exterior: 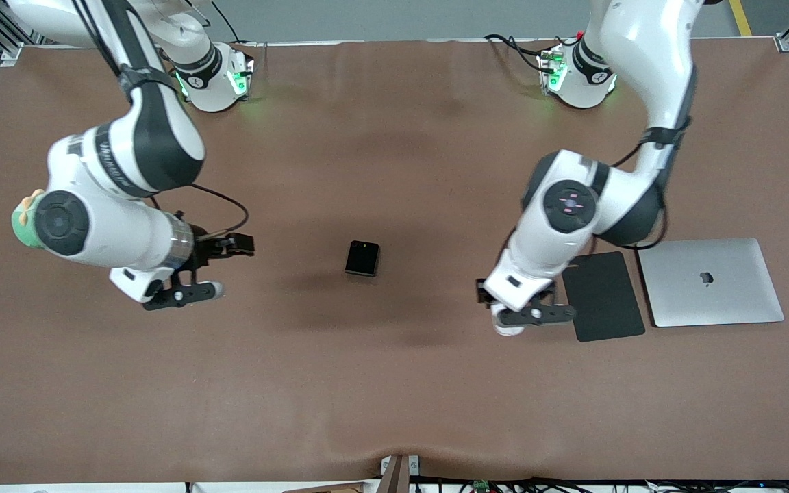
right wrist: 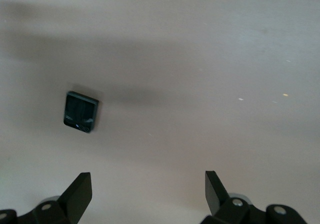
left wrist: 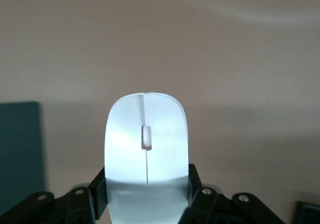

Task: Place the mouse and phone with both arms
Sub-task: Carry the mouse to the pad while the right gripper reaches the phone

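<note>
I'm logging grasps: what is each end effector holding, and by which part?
Left end effector grips the mouse by its sides, at one end. Right end effector is open, holding nothing.

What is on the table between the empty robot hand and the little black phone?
Nothing. In the front view, only bare brown table lies between the open right hand and the phone. The right wrist view shows the same.

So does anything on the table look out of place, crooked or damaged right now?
Nothing stands out. The phone lies flat mid-table, slightly askew. The left gripper holds the mouse beside the dark mat and closed laptop; the right gripper is open.
</note>
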`<state>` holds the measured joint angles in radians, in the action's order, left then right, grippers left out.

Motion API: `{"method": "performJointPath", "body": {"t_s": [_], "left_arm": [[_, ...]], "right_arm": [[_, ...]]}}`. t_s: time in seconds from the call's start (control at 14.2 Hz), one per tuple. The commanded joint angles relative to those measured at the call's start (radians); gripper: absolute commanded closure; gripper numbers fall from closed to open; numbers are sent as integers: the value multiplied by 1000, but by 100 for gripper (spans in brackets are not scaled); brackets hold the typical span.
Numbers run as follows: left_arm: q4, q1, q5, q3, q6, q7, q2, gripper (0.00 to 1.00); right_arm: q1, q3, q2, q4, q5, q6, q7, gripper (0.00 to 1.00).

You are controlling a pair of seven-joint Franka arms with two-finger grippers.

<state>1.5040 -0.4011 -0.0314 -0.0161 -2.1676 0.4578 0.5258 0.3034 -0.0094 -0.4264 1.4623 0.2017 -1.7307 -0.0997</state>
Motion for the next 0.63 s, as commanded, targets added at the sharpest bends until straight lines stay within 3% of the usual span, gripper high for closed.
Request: {"method": "performJointPath", "body": {"t_s": [0.0,0.28,0.56], "left_arm": [[83,108,-16,-15,11,-143,-67,65],[120,235,-16,-13,11,-269,-61,65],[231,286,-22,-10,-46,-269,-50,66]], "right_arm": [[61,-9,-38,-5,22,-59,-87,0],[131,-9,-94,-5,22,-147,-182,0],[203,-10,-159,-5,21,-236,-267,0]]}}
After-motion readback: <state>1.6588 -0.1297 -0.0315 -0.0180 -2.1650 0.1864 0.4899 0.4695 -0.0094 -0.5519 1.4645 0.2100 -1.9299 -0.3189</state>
